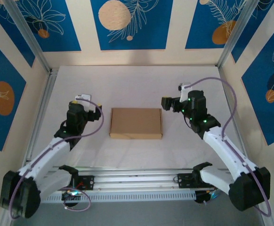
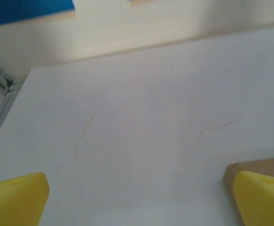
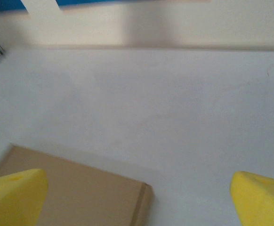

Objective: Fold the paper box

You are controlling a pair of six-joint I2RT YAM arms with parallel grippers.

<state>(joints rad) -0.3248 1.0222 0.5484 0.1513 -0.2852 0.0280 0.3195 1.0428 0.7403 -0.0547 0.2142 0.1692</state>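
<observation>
**Item 1, paper box** (image 1: 136, 123). It lies flat on the white table (image 1: 137, 80), midway between my two grippers. It reads as a closed, flat mailer with no flap standing. I judge the fold done or nearly so, though I cannot check the front tuck from these views.

**Item 2, my left gripper** (image 1: 97, 112). It sits just beside the box's left edge without touching it. The yellow fingers (image 2: 14, 197) are spread wide with nothing between them. One box corner shows behind the other pad in the wrist view, so I sit clear of the lid, probably so as not to disturb it.

**Item 3, my right gripper** (image 1: 167, 102). It is near the box's far right corner and apart from it, with jaws likewise wide and empty. The two grippers flank the box, placed to press it or back away as needed.
</observation>
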